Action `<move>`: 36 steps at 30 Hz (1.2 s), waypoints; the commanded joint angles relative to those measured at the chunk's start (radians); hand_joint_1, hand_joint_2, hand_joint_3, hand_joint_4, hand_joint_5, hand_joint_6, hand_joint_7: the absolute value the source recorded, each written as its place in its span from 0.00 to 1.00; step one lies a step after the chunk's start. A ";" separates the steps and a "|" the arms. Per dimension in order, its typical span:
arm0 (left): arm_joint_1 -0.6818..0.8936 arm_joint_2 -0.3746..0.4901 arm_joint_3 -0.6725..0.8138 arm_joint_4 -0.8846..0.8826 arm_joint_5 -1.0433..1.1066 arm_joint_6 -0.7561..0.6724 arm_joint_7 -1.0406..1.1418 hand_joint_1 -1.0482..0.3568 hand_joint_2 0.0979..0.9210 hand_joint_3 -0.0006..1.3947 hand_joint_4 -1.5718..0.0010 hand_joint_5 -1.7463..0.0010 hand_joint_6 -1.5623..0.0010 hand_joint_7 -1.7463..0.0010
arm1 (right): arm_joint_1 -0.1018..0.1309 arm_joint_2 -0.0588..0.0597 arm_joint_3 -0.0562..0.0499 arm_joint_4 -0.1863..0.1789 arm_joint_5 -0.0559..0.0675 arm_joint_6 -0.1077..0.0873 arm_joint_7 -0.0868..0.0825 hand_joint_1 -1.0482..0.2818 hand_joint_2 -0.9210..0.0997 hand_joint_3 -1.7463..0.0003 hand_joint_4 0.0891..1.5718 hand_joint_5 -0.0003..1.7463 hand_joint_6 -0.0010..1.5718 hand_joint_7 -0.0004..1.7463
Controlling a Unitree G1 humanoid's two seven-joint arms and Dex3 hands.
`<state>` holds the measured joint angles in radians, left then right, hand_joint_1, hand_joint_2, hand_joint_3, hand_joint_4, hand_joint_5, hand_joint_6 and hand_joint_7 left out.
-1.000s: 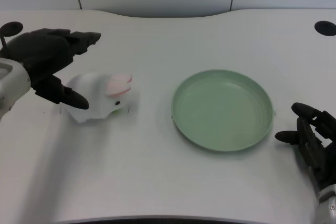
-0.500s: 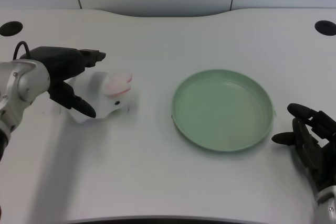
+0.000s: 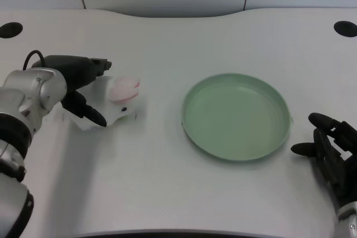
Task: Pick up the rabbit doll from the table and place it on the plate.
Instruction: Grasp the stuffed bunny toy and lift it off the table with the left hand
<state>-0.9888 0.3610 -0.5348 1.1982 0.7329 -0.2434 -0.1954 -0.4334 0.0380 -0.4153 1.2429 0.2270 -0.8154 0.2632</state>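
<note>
While the rabbit doll [image 3: 114,104] sits on the white tabletop [image 3: 167,193] at the left of the frame, the left hand [image 3: 78,82] is coming down around its rear end. A second ago the hand hovered higher and wider, up toward the upper left; since then the forearm has swung in and the hand has dropped until its fingers [image 3: 99,64] lie over the doll's back and its thumb [image 3: 89,114] reaches along the near side. The doll itself has barely moved; its pink ears point toward the centre as before. Both sides of the hand appear to touch the white body, yet the doll rests on the tabletop, and the hand is still open. The green plate [image 3: 237,149] lies empty right of centre, well apart from the doll. By my reading, the reach is still under way; grasping, lifting and carrying rightward to the plate remain.
</note>
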 commanded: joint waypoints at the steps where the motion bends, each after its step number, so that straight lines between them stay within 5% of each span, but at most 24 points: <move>1: -0.021 -0.014 -0.023 0.047 0.016 0.013 0.033 0.00 0.98 0.00 0.95 0.98 0.94 0.99 | 0.018 -0.009 -0.003 -0.016 0.017 -0.006 0.014 0.45 0.00 0.84 0.53 0.54 0.57 0.22; 7: -0.013 -0.042 -0.063 0.092 0.041 0.029 0.072 0.00 0.98 0.00 0.95 0.98 0.93 0.99 | 0.026 -0.004 -0.027 -0.022 0.068 0.000 0.093 0.45 0.00 0.84 0.52 0.59 0.56 0.22; 13: 0.001 -0.064 -0.075 0.115 0.045 0.039 0.106 0.02 0.94 0.00 0.94 0.97 0.92 0.99 | 0.026 -0.005 -0.036 -0.015 0.084 -0.015 0.128 0.45 0.00 0.84 0.52 0.59 0.56 0.21; 18: 0.015 -0.075 -0.093 0.125 0.064 0.054 0.223 0.14 0.93 0.00 0.87 0.95 0.86 0.97 | 0.031 0.001 -0.031 -0.018 0.076 -0.028 0.111 0.45 0.00 0.83 0.52 0.59 0.56 0.21; 20: 0.019 -0.076 -0.076 0.131 0.046 0.056 0.258 0.30 0.92 0.00 0.72 0.87 0.67 0.91 | 0.033 0.002 -0.029 -0.018 0.070 -0.028 0.098 0.46 0.00 0.83 0.51 0.59 0.56 0.21; 23: 0.017 -0.072 -0.066 0.138 0.033 0.048 0.274 0.39 0.93 0.01 0.62 0.81 0.52 0.84 | 0.033 0.001 -0.032 -0.019 0.078 -0.034 0.118 0.46 0.00 0.83 0.51 0.59 0.55 0.20; 24: 0.016 -0.068 -0.069 0.139 0.035 0.042 0.275 0.41 0.93 0.00 0.57 0.71 0.51 0.74 | 0.033 0.000 -0.031 -0.020 0.077 -0.037 0.118 0.46 0.00 0.83 0.51 0.59 0.56 0.20; 26: 0.013 -0.062 -0.073 0.141 0.039 0.034 0.273 0.44 0.92 0.00 0.61 0.36 0.63 0.40 | 0.033 -0.001 -0.028 -0.020 0.071 -0.041 0.109 0.46 0.00 0.83 0.52 0.60 0.57 0.20; 27: 0.014 -0.058 -0.075 0.141 0.042 0.030 0.281 0.46 0.92 0.00 0.59 0.32 0.61 0.39 | 0.033 -0.001 -0.027 -0.020 0.069 -0.041 0.104 0.45 0.00 0.83 0.51 0.60 0.57 0.20; 29: 0.017 -0.052 -0.077 0.141 0.046 0.023 0.304 0.50 0.92 0.00 0.54 0.34 0.54 0.50 | 0.033 -0.001 -0.026 -0.019 0.067 -0.043 0.094 0.46 0.00 0.83 0.51 0.60 0.57 0.20; 33: 0.019 -0.049 -0.070 0.141 0.039 0.021 0.310 0.54 0.94 0.01 0.51 0.45 0.45 0.67 | 0.030 -0.001 -0.033 -0.016 0.080 -0.046 0.118 0.47 0.00 0.83 0.52 0.60 0.57 0.20; 36: 0.022 -0.047 -0.054 0.139 0.023 0.010 0.314 0.53 0.98 0.02 0.46 0.62 0.36 0.87 | 0.030 -0.001 -0.031 -0.016 0.075 -0.041 0.109 0.46 0.00 0.83 0.51 0.60 0.57 0.20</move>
<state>-0.9881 0.2942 -0.5980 1.3314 0.7676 -0.2287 0.1085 -0.4111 0.0444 -0.4436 1.2254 0.2951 -0.8506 0.3777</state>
